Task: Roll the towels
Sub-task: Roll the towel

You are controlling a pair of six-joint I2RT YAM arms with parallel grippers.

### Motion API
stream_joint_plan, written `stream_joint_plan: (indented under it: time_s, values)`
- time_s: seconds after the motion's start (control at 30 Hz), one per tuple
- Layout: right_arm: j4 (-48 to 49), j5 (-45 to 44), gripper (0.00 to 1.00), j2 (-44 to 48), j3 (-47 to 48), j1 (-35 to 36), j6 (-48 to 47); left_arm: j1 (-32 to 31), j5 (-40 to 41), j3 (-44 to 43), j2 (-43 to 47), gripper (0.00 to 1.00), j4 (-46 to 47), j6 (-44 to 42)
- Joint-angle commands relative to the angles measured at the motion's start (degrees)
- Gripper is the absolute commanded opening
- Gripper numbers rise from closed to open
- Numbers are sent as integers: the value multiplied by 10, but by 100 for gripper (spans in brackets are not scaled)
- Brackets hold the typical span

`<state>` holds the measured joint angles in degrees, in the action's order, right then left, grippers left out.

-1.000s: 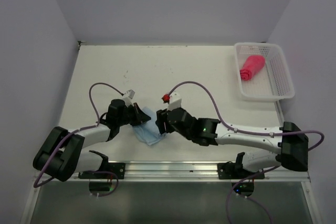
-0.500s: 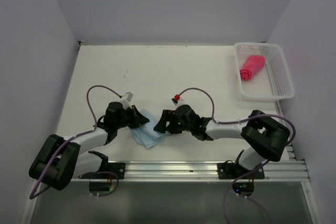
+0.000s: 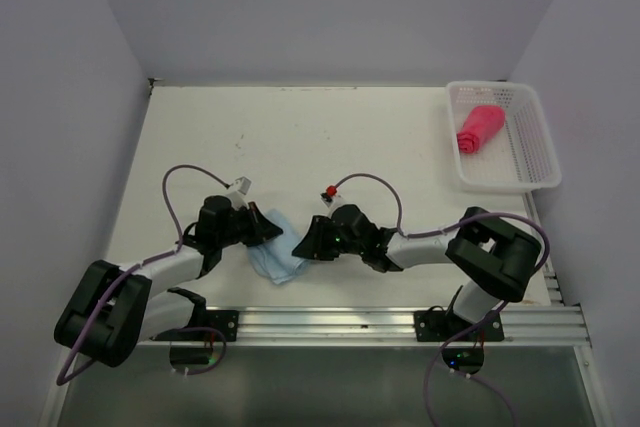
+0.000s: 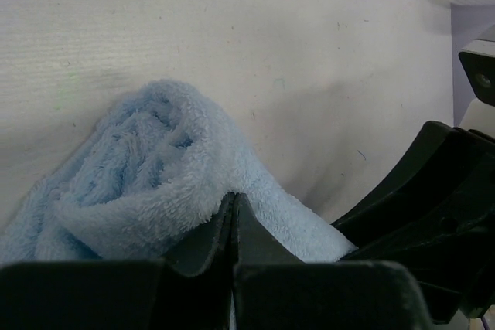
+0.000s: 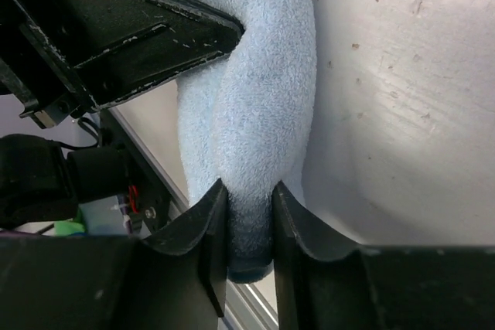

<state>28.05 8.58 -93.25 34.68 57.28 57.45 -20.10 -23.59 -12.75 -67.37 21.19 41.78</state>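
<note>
The light blue towel (image 3: 276,253) lies bunched on the bench (image 3: 350,137) at its near edge, left of the middle, between the two arms. It is a loose, partly rolled bundle with thick folds rather than a flat sheet.

The left fingers (image 3: 262,231) reach it from the left. In the left wrist view they (image 4: 223,226) are closed flat against each other, with their tips pressed into the soft pile of the towel (image 4: 162,175). A fold drapes over the tips, and it cannot be told whether any cloth is caught between them.

The right fingers (image 3: 304,244) come in from the right and low to the bench. In the right wrist view they (image 5: 212,218) are clamped on the narrow near end of the towel (image 5: 267,106), with the cloth squeezed between the two pads. From there the towel runs away in a long, rounded roll toward the tips of the left fingers, which touch its far part.

The red-pink towel (image 3: 478,129) lies rolled up inside the white basket (image 3: 505,187) at the far right corner of the bench, well apart from both arms.
</note>
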Motion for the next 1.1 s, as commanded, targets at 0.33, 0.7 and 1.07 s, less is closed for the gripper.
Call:
stream_joint_plan:
  time_s: [0.33,0.7,1.07]
  values:
    - [-181,-152,0,61,89,95,-156,87,-14,-105,12,0,-120,-48]
    - [-329,-387,0,84,137,190,-260,107,-20,-191,1,0,-166,-43]
    - [-437,-649,2,-17,190,301,-276,106,-27,-165,92,0,-160,-27]
